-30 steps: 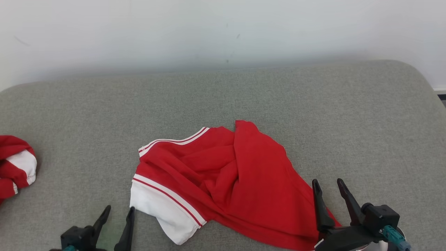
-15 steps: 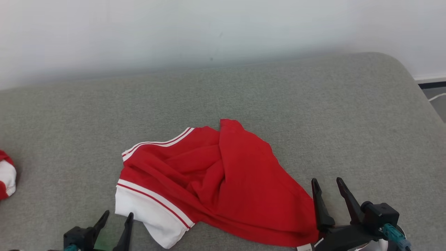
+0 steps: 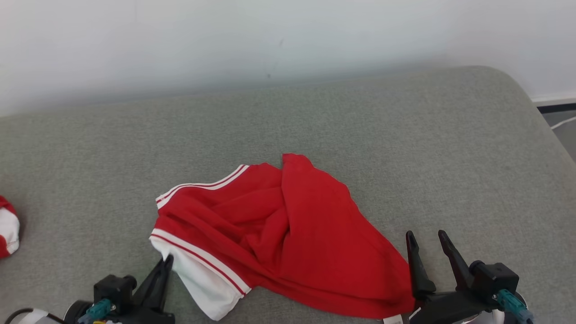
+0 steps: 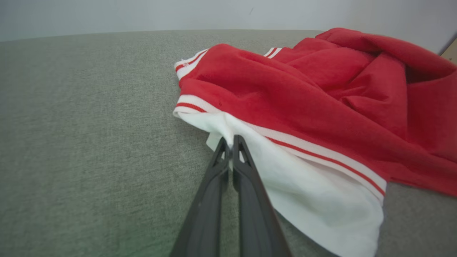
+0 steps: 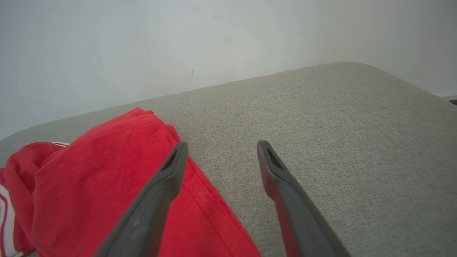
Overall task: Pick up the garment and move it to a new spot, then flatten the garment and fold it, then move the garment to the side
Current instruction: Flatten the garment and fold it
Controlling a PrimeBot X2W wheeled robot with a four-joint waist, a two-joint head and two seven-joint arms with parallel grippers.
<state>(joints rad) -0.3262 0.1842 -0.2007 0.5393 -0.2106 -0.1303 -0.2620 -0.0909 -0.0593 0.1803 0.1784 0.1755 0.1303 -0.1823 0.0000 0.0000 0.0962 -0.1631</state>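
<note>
left gripper [image 3: 167, 263] moved in, clamped on garment [image 3: 292, 234] white cuff | right gripper [image 3: 425, 234] still open at hem

Plain indoor room, home-like or a test setup, can't tell which. Grey fabric-covered table top [image 3: 405, 135] with a rounded far-right corner, close to a bare white wall [image 3: 270, 36]. Dark skirting strip [image 3: 555, 107] and grey floor [image 3: 568, 135] at far right.
</note>
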